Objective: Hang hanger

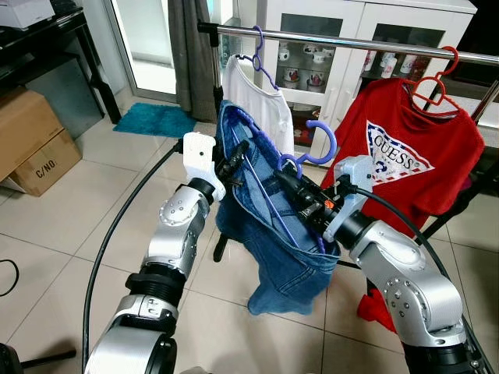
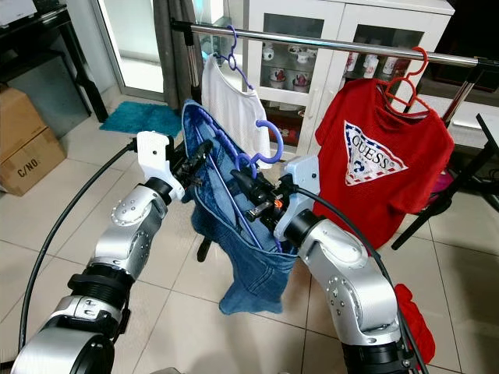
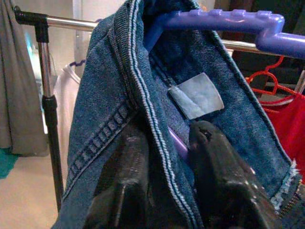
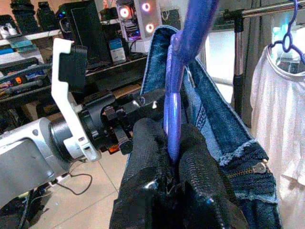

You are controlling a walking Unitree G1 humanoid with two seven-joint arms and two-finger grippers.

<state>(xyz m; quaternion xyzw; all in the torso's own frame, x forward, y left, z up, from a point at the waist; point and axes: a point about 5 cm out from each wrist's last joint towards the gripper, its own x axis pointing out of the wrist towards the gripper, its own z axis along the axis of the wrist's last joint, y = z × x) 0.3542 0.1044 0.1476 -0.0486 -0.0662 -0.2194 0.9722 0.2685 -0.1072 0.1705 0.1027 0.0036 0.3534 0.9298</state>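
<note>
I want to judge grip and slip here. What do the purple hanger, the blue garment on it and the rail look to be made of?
Purple hanger: likely moulded plastic, smooth and slightly glossy. Blue garment: denim, shown by woven texture, pale stitched seams, frayed edge. Rail: seemingly polished metal, with bright reflections. Right gripper holds the hanger, with the garment on it.

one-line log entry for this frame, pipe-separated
stage: pre-hang | left gripper: open around jeans waistband | right gripper: shut on purple hanger | rail: hanger hook not yet on
</note>
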